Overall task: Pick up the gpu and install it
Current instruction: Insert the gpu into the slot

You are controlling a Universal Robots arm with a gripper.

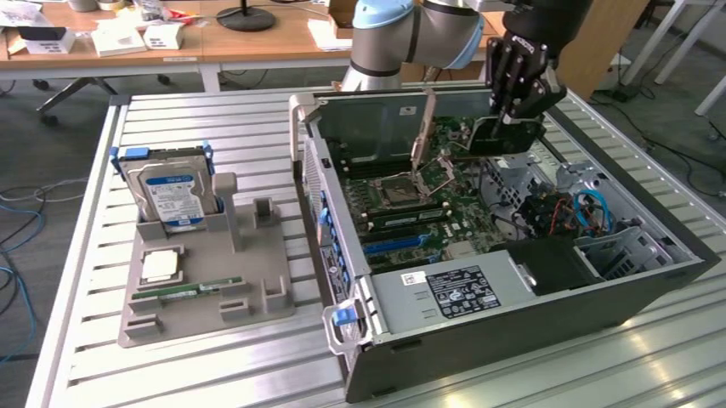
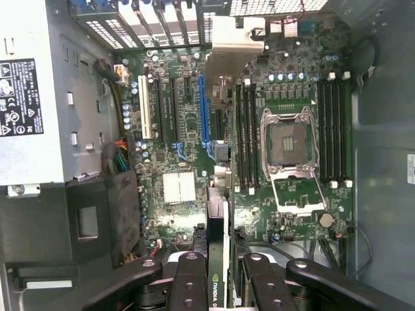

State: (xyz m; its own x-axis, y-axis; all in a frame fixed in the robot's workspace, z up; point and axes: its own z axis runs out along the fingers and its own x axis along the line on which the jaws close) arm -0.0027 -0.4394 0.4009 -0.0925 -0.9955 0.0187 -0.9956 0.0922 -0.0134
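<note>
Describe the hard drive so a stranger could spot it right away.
Beside the open PC case, on the exterior view's left, a grey tray lies on the slatted table. The hard drive stands upright at its far end: silver, blue-white label, unlike the flat CPU and green memory stick lying nearer.

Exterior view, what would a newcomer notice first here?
The open computer case on the slatted table, motherboard exposed, dominates the middle. Above its far end the gripper holds the gpu over the board. At the exterior view's left, a hard drive stands upright in a grey fixture.
</note>
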